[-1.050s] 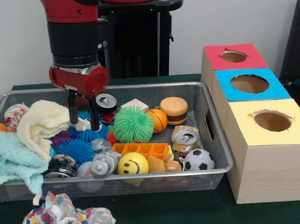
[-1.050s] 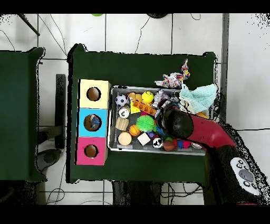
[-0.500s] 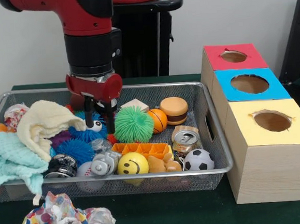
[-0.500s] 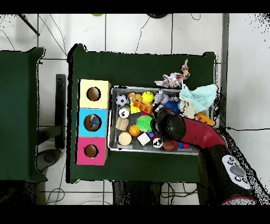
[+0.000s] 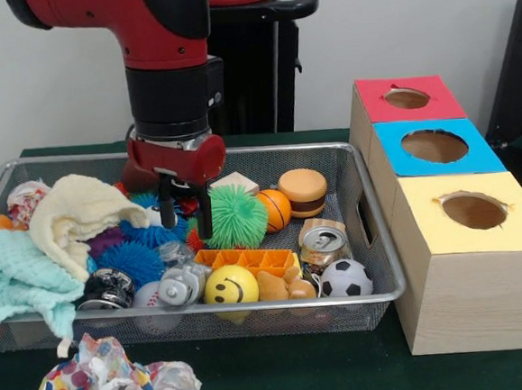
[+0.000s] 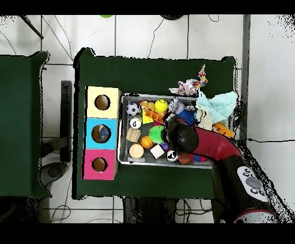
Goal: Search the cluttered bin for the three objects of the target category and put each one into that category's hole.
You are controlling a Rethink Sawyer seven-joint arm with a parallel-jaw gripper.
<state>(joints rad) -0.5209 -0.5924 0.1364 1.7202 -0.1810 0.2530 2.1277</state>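
1. Currently the end effector (image 5: pixel 187 217), fingers parted and empty, hangs inside the wire bin (image 5: pixel 373 240).
2. Directly beside it, touching one finger, sits the green spiky ball (image 5: pixel 237 216), probably the target.

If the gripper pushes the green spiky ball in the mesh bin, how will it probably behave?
The green spiky ball looks soft, so its thin spikes would probably bend under the open gripper. Being round, it may roll, but the orange tray and orange ball beside it likely stop it soon.

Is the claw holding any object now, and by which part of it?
Nothing is held: the claw hangs open over the bin, beside the green spiky ball.
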